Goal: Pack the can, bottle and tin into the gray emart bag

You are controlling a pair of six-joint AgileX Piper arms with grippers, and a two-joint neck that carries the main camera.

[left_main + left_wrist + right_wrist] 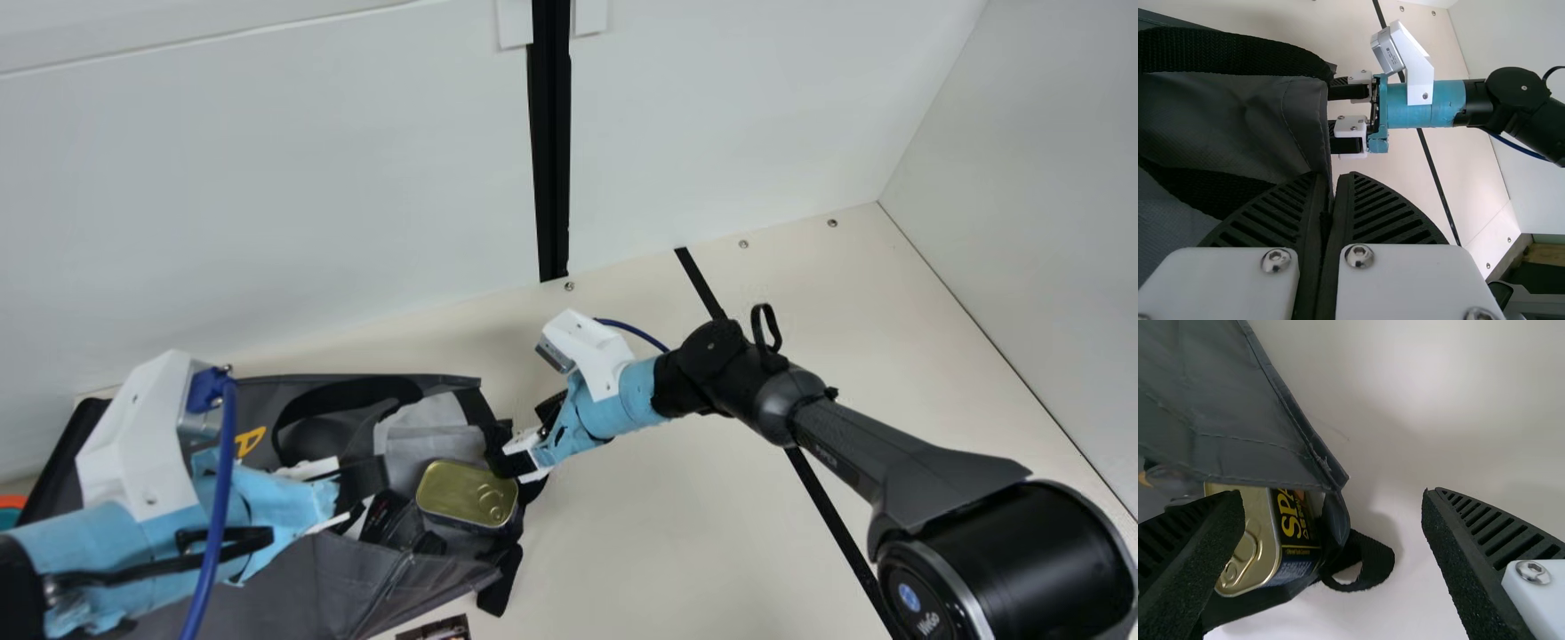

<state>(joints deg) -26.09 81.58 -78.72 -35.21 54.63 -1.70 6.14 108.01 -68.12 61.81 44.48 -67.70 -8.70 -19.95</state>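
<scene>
- The gray bag (311, 582) lies on the cream table (676, 542), across the lower left of the main view.
- The gold tin (449, 492) sits inside the bag's mouth, lower middle of the main view, lid and ring pull showing; a flap of bag partly covers it in the right wrist view.
- A dark thing with red marks (380, 514) is in the bag beside the tin; I cannot tell whether it is the can or the bottle.
- The left gripper (360, 480) is over the bag at lower left, its jaws closed on the bag's edge.
- The right gripper (524, 430) is at the bag's mouth, near the middle of the main view. Its jaws stand wide apart, pinching nothing, with bag cloth and a black strap (1377, 567) between them.
</scene>
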